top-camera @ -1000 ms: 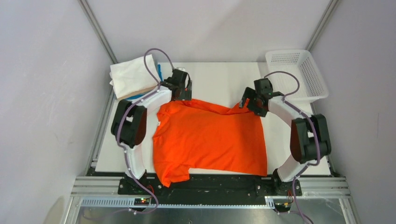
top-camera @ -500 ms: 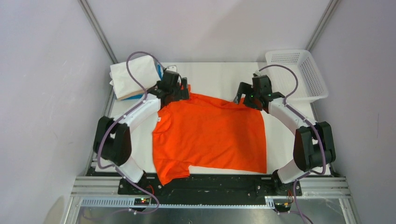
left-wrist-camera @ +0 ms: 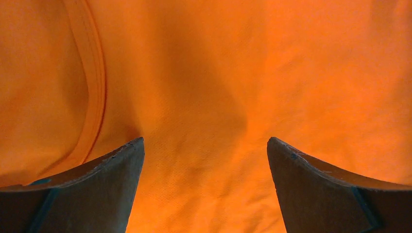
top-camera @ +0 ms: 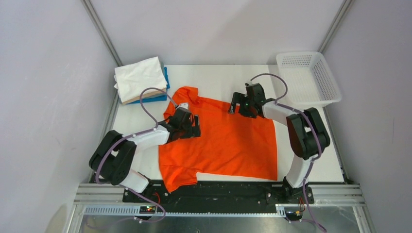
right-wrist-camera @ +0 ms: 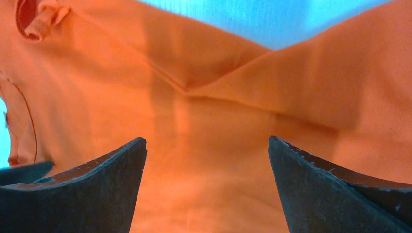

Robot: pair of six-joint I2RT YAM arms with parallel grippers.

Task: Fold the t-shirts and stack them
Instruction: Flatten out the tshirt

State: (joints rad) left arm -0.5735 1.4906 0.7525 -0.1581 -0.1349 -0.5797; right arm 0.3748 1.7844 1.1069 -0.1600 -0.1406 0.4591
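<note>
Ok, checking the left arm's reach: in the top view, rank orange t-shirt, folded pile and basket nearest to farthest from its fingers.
1. Orange t-shirt, directly beneath the left fingers.
2. Folded pile, far-left corner.
3. White basket, far-right corner.

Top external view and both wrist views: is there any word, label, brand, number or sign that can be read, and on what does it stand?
None can be read.
The orange t-shirt shows plain cloth with no print in all three views.
The folded pile of shirts and the white mesh basket show no marking.
</note>
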